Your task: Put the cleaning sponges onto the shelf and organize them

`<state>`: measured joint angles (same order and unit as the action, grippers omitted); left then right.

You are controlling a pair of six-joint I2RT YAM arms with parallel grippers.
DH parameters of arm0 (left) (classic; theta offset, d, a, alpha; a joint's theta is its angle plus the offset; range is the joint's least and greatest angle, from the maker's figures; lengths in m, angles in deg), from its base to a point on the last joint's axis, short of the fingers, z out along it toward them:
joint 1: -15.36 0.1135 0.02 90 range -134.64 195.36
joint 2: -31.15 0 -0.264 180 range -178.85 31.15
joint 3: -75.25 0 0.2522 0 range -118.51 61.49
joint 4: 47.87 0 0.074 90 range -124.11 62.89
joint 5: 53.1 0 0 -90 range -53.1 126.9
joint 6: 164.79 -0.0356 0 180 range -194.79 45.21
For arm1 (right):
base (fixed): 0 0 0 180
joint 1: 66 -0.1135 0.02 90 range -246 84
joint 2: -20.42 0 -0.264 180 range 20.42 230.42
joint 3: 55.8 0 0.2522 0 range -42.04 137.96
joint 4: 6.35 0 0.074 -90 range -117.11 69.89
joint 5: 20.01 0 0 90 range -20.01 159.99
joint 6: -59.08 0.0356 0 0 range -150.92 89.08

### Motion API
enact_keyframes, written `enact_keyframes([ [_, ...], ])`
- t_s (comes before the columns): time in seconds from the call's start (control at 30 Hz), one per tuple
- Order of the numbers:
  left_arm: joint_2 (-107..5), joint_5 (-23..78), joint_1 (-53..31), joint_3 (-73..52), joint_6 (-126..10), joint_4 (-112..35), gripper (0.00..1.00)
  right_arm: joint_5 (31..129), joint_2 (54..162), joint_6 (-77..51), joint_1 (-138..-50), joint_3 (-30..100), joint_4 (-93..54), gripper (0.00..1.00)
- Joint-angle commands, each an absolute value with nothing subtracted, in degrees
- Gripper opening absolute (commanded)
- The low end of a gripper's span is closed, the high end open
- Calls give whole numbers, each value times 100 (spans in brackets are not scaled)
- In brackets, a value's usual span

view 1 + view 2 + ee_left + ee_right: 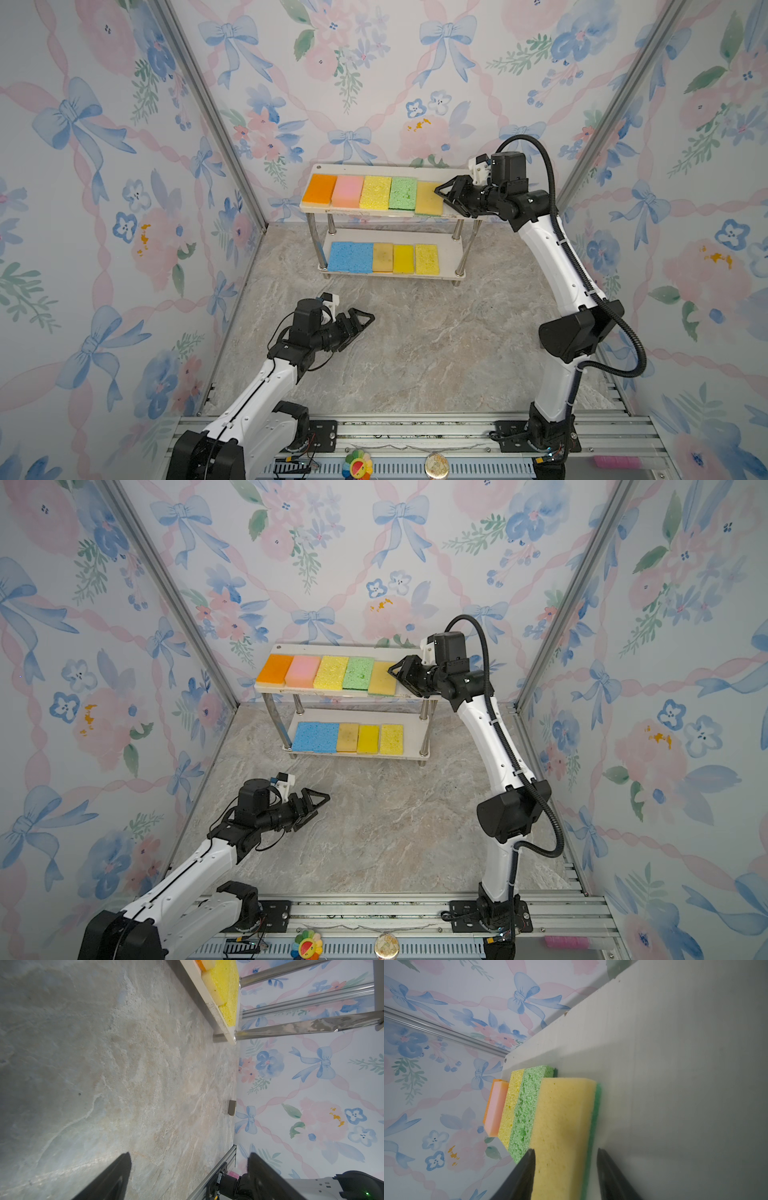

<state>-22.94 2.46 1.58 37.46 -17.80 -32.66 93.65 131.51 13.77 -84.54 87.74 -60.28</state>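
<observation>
My right tool [445, 200] stands released astride the tan-yellow, green-backed foam sponge [426, 199], which ends the row on the top board of the white two-tier shelf [374, 169]. Placing looks done; next I should back straight out without dragging it.

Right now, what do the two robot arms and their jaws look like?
Both the left arm and right arm have white shells with black joints and black, triangular jaws. Each wrist carries a small white camera mount. A black ribbed hose loops along the right arm; thin black wires trail from the left one.
</observation>
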Motion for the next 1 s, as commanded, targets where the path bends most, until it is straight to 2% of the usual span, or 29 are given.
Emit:
enact_keyframes([
  [0.0, -2212, 171, 209, 3813, -1822, -3186, 89, 9053, 12673, 1249, -8359, 8577, -6136, 51],
  [0.23, -2212, 148, 209, 3711, -1828, -3181, 90, 9251, 12058, 1146, -8186, 8277, -6052, 52],
  [0.5, -2087, 196, 200, 3479, -1953, -3189, 92, 9565, 10822, 527, -7913, 7271, -5987, 56],
  [0.7, -1697, 592, 103, 3269, -2307, -3167, 98, 9499, 9431, -251, -7542, 5445, -5196, 73],
  [0.8, -1285, 1046, 51, 3177, -2561, -3075, 98, 9235, 8786, -814, -7483, 4573, -4947, 94],
  [0.83, -1102, 1230, 51, 3168, -2651, -3057, 98, 9155, 8571, -1049, -7478, 4281, -4815, 98],
  [0.97, -375, 1842, 53, 3229, -3041, -3022, 98, 8931, 7833, -1888, -7478, 3196, -4394, 97],
])
